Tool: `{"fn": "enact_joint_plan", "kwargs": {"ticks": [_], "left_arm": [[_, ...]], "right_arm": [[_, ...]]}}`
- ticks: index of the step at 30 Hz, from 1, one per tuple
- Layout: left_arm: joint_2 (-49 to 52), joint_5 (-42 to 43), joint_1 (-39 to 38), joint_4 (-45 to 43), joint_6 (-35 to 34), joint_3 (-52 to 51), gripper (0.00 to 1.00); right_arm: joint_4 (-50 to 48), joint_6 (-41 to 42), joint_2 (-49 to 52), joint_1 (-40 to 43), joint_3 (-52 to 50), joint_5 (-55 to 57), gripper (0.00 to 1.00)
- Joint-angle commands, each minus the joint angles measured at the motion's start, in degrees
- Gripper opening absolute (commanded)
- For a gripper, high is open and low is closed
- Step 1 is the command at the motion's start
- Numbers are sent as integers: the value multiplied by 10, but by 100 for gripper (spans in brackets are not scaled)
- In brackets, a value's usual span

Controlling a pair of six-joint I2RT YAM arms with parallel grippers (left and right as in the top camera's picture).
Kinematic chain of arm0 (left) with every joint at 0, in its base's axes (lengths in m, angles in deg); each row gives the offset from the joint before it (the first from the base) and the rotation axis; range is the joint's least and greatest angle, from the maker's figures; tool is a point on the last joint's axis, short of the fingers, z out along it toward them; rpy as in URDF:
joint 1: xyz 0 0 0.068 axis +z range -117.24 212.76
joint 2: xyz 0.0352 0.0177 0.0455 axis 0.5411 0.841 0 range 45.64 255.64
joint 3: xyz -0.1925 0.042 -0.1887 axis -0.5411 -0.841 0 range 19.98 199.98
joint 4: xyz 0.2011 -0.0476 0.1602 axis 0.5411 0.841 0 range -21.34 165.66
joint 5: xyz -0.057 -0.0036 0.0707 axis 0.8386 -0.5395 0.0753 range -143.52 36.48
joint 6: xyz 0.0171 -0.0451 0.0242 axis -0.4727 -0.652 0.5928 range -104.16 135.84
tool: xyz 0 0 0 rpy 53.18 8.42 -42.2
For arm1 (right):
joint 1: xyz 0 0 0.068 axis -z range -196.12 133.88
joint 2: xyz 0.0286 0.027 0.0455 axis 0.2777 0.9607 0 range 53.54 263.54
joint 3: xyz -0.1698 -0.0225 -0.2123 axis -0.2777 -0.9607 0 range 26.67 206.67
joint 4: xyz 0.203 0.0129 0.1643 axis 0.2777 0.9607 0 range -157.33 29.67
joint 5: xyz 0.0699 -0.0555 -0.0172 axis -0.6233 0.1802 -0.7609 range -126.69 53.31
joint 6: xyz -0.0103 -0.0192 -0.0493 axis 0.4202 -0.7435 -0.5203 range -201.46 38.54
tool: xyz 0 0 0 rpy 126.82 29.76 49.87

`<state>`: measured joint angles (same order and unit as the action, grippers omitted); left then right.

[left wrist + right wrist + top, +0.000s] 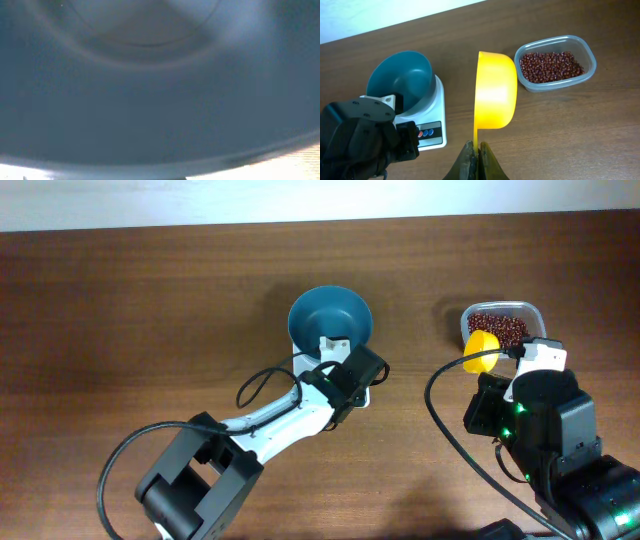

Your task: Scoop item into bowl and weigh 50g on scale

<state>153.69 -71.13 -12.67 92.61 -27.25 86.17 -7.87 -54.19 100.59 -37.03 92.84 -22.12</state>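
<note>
Two claws in use: right claw [476, 151] clamped on scoop [495, 90], held between beans [550, 66] in far-right tub [555, 86] and bowl [402, 80] on scale [436, 115], left claw [335, 347] at bowl rim, grip state unclear; likely next, dip scoop into beans.

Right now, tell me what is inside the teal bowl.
Only bare teal wall and floor show inside the bowl; nothing lies in it. The left gripper at its near rim hides a small patch.
</note>
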Motion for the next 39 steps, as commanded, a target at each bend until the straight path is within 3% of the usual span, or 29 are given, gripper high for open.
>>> {"fn": "enact_joint_plan", "kwargs": {"ticks": [1,39], "left_arm": [[8,-6,-2,-2,5,-4,0],[33,17,-2,17,5,-5,0]], "right_arm": [[-6,7,-2,4,12,11,4],[-8,7,-2,4,12,11,4]]}}
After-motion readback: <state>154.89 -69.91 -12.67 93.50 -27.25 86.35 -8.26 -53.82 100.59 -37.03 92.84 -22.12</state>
